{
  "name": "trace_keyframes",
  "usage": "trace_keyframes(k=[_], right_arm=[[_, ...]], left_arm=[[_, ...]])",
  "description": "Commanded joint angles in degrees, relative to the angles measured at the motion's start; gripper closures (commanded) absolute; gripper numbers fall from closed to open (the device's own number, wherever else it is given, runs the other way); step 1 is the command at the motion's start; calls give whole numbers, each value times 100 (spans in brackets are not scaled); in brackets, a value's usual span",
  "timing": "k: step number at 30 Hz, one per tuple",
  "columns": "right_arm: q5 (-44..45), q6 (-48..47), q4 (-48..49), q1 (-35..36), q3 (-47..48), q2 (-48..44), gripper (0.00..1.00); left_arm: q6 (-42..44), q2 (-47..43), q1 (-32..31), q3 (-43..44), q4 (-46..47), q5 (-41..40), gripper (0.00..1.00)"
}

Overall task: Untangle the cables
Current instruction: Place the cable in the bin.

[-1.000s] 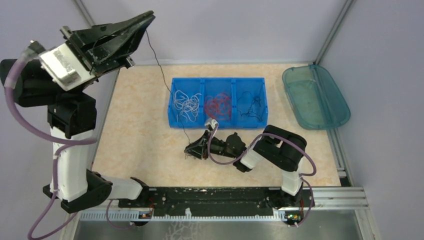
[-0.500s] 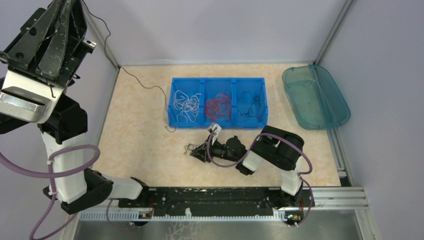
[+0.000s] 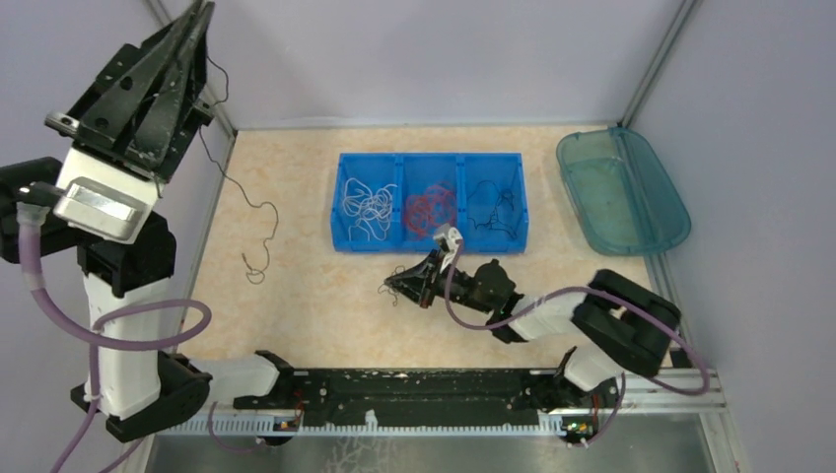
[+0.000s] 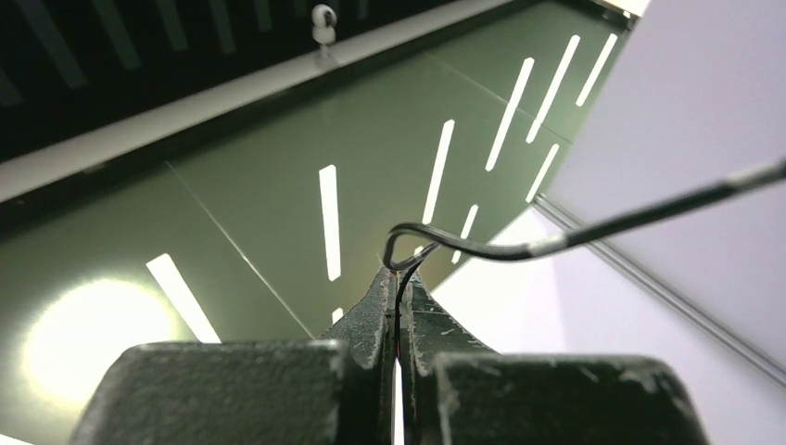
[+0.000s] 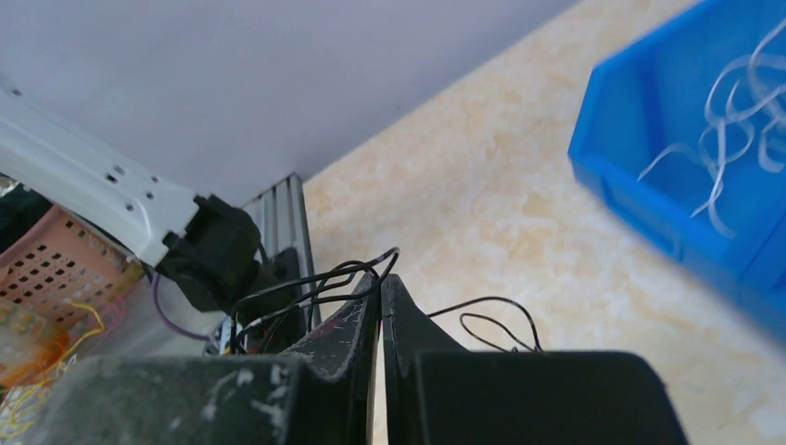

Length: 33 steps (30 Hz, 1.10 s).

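Observation:
My left gripper [image 3: 204, 10] is raised high at the far left, pointing up and shut on one long black cable [image 3: 258, 209]. That cable hangs down and ends in a curl on the table. In the left wrist view the cable [image 4: 519, 248] bends out of the shut fingertips [image 4: 400, 278]. My right gripper [image 3: 396, 287] is held above the table in front of the blue bin. It is shut on a small tangle of black cables [image 5: 320, 281], with more loops [image 5: 496, 320] beside it.
The blue bin [image 3: 431, 246] has three compartments holding white cables [image 3: 365, 207], red cables [image 3: 430, 207] and black cables [image 3: 493, 205]. A teal tray [image 3: 656, 187] sits at the right. Walls close in the table at the back and on both sides.
The long black cable came free of the tangle and swung left with my rising left arm, so its end now lies left of the bin. My right gripper shut and shifted slightly right.

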Motion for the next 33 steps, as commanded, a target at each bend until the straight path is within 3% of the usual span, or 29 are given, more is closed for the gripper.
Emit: trace_keyframes(k=[1,9,15,18,23,30,33], right_arm=[[-280,-304,-1121,-295,333,-1260,99],[-489,-780,-3893,-1127,1326,-3021,100],[-155,-1264,-5784,-1672,2528,-3381,100],[624,-1476,-6660,-1864,3028,-3228,100],[863,-1334,-7437,-2727,3590,-2578,100],[1445,-1428,-7559,-3334,3772,-1559,100],[1294,-1279,-7688,-3588,3944,-991,80]], left_arm=[[173,-283,-14,-465,-526,195,100],[-176,-879,-14,-1675,-1445,509,100],[-548,-1230,-14,-2490,-1848,837,100],[-784,-1291,-14,-2665,-1927,870,100],[-979,-1326,-17,-2823,-2024,969,100],[-1048,-1333,-16,-2845,-2060,987,100],[-1100,-1328,-14,-2848,-2063,1029,100]])
